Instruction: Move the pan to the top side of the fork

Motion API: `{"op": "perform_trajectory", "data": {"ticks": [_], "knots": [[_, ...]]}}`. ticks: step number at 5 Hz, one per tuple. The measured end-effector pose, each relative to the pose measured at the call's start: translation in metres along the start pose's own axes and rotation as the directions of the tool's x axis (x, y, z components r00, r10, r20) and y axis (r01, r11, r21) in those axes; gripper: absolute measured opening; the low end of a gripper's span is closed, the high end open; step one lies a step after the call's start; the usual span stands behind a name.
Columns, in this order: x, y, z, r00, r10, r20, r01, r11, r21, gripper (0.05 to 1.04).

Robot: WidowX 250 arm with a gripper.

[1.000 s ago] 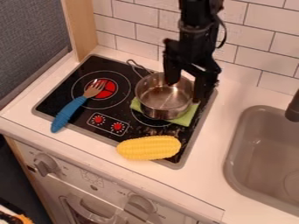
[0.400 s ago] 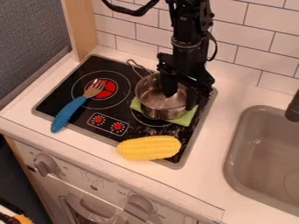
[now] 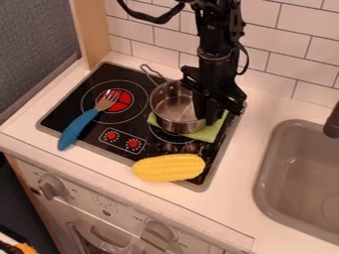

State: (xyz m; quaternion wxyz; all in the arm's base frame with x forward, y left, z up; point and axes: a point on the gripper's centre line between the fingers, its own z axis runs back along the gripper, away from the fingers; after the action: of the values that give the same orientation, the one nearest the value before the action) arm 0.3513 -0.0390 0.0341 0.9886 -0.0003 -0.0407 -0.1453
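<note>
The steel pan point(image 3: 173, 110) stands on the right part of the stove, partly over a green cloth point(image 3: 210, 131), its wire handle toward the back left. My gripper point(image 3: 208, 117) is at the pan's right side, shut on its rim, with one finger inside the pan and hiding part of that rim. On the left burner the fork point(image 3: 83, 123) lies with its metal tines toward the back and its blue handle toward the front left.
A yellow corn cob point(image 3: 169, 167) lies at the stove's front right corner. The grey sink point(image 3: 298, 173) is at the right, with a dark faucet point(image 3: 333, 121). A tiled wall point(image 3: 278, 64) stands behind the counter.
The gripper first moved down at the pan, then its fingers drew together on the right rim. The pan has shifted slightly to the left and back, while fork and corn have stayed put.
</note>
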Motion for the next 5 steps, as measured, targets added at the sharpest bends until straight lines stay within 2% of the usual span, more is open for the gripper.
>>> {"op": "perform_trajectory", "data": {"ticks": [1, 2, 3, 4, 5], "knots": [[-0.001, -0.002, -0.002, 1.000, -0.003, -0.011, 0.003, 1.000, 0.011, 0.076], [-0.001, -0.002, -0.002, 1.000, 0.005, -0.019, -0.005, 1.000, 0.013, 0.073], [-0.007, 0.006, 0.003, 0.999, 0.023, -0.028, -0.021, 0.998, 0.056, 0.072], [-0.013, 0.038, 0.040, 0.993, 0.101, 0.054, -0.106, 0.990, 0.093, 0.064], [-0.025, 0.074, 0.059, 0.977, 0.186, 0.107, -0.197, 0.975, 0.104, 0.058]]}}
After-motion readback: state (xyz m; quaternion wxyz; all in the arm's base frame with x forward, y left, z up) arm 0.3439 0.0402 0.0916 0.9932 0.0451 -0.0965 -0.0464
